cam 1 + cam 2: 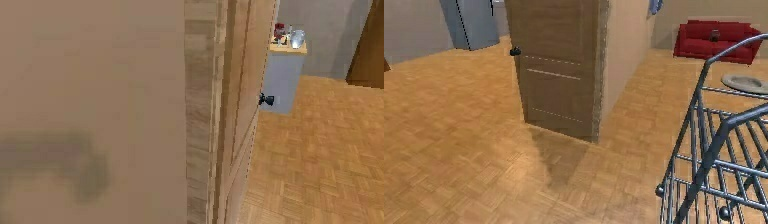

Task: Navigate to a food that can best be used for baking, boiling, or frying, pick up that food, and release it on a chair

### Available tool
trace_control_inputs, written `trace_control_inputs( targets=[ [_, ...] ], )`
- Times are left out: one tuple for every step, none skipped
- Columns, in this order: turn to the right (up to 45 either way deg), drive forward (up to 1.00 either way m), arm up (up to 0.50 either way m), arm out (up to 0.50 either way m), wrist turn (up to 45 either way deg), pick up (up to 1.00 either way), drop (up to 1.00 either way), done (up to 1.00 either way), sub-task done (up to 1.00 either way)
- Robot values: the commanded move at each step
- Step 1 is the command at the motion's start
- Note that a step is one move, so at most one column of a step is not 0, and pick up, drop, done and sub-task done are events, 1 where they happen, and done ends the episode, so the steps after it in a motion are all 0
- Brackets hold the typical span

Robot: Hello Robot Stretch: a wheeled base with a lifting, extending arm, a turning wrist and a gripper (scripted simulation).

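Observation:
A pale blue-grey cabinet (284,78) with a wooden top stands past the door in the forward view's upper right. Several small things (290,40) sit on its top, too small to name. A red sofa (715,40) stands far off at the arm side view's upper right.
A wooden door (560,65) with a black knob (515,51) stands ajar close by; its edge (232,110) and a beige wall (90,100) block the forward view's left. A grey metal-bar frame (709,150) rises at the arm side view's lower right, with a low round pet bed or cushion on the floor behind it. Open wood floor (454,130) lies on the left.

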Motion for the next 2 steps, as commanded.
trace_control_inputs(
  targets=[
    [0.0,0.05,0.00,0.00,0.0,0.00,0.00,0.00,0.00],
    [45.0,0.00,0.00,0.00,0.0,0.00,0.00,0.00,0.00]
  ],
)
